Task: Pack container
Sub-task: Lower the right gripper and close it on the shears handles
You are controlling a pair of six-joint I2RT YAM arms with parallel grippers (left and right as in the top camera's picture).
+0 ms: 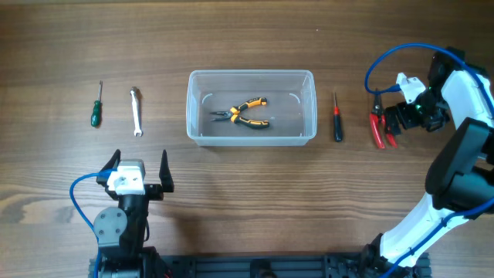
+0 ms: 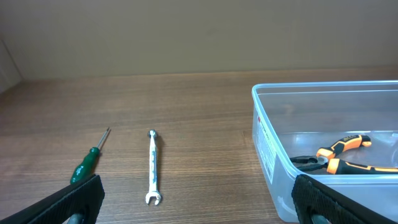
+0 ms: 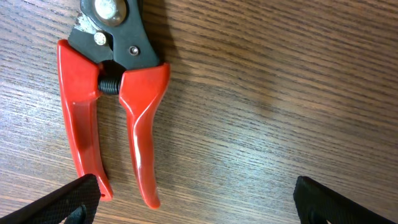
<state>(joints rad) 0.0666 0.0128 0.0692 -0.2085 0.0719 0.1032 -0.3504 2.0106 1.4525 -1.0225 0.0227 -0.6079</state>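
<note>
The clear plastic container (image 1: 252,107) stands at the table's middle and holds orange-and-black pliers (image 1: 245,113); both also show in the left wrist view, the container (image 2: 273,155) and the pliers (image 2: 339,158). A green screwdriver (image 1: 96,106) and a small wrench (image 1: 136,111) lie to its left. A black-handled screwdriver (image 1: 336,117) and red-handled pliers (image 1: 378,123) lie to its right. My right gripper (image 1: 395,117) is open and hovers over the red pliers (image 3: 115,99), whose handles lie by its left finger. My left gripper (image 1: 139,174) is open and empty, near the front left.
Bare wood table around the tools. The wrench (image 2: 153,168) and green screwdriver (image 2: 89,158) lie ahead of the left gripper. A blue cable loops above the right arm (image 1: 390,58).
</note>
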